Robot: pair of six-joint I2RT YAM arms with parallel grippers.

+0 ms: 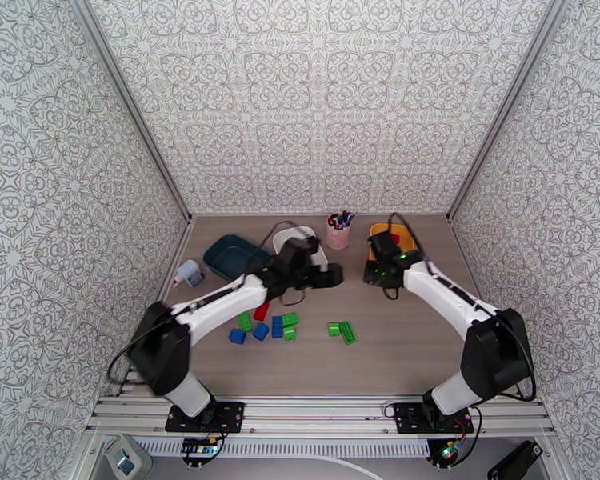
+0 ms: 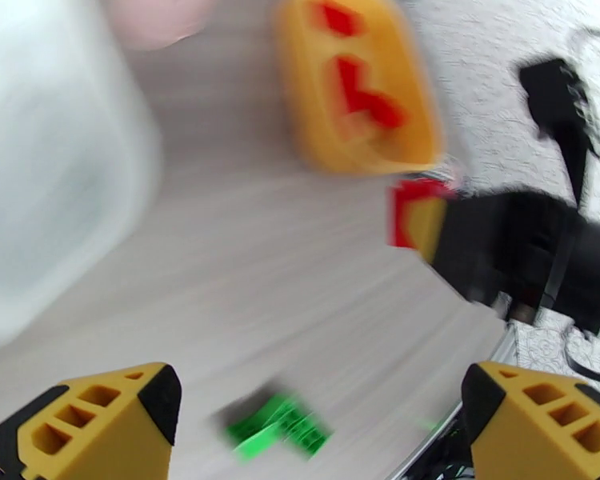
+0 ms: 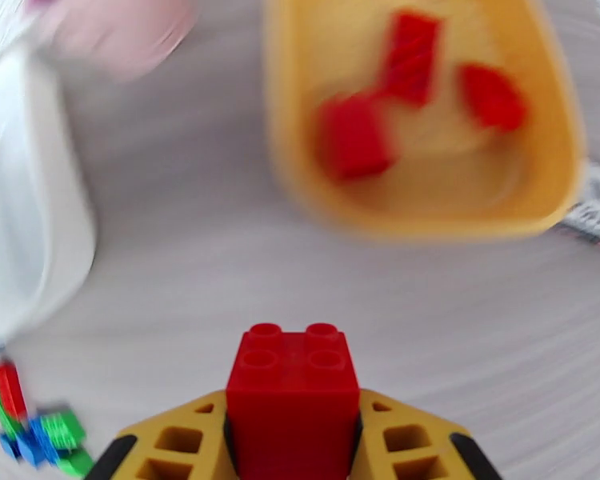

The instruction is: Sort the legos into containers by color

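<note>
- Small red studded plastic brick (image 3: 292,394): 4 studs on top, glossy, square-edged. Clamped between the yellow fingers of the right gripper (image 3: 292,430), held above the wood-grain surface (image 1: 396,346).
- Shallow yellow rounded-rectangle plastic tub (image 3: 428,222): just ahead of the carried brick. Holds 3 red bricks (image 3: 356,138), so judged to be the red bin and the likely destination.
- Left gripper (image 2: 320,410): jaws spread wide with nothing between them, beside the white plastic tub (image 2: 44,154).
- Loose bricks (image 1: 268,323): green, blue and 1 red, unsorted, clustered near the arms. A green pair (image 1: 347,333) lies apart to the right.
- Dark teal plastic tub (image 1: 220,262): far left, contents not discernible.
</note>
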